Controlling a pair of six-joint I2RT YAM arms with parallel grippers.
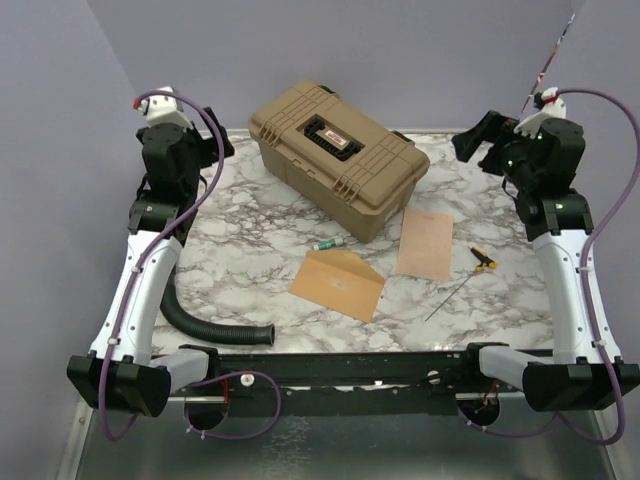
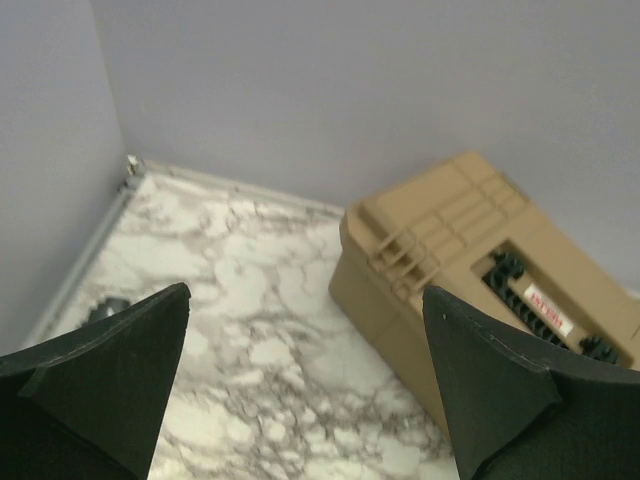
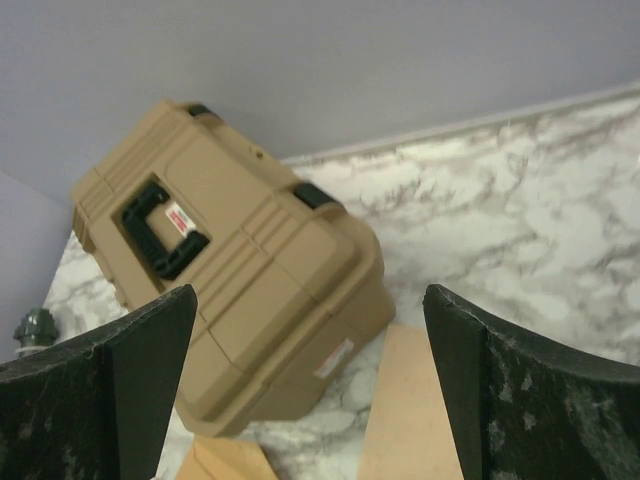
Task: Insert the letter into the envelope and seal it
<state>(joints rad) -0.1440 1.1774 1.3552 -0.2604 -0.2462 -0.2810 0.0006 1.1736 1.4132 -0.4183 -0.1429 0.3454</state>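
Brown envelope (image 1: 337, 283) and pale letter (image 1: 425, 243) lie side by side on the marble table (image 1: 250, 262), with a tan case (image 1: 338, 155) just behind and a screwdriver (image 1: 484, 259) beside. Left gripper (image 2: 305, 288) and right gripper (image 3: 309, 288) hang wide open, empty, over the far corners.

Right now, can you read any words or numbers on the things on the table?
Red-and-white label by the handle of the case: too blurred to read.
Sticker on the case's side: too small to read.
Envelope: any print is too faint to read.
Nothing else shows writing, so there is no text I can quote.
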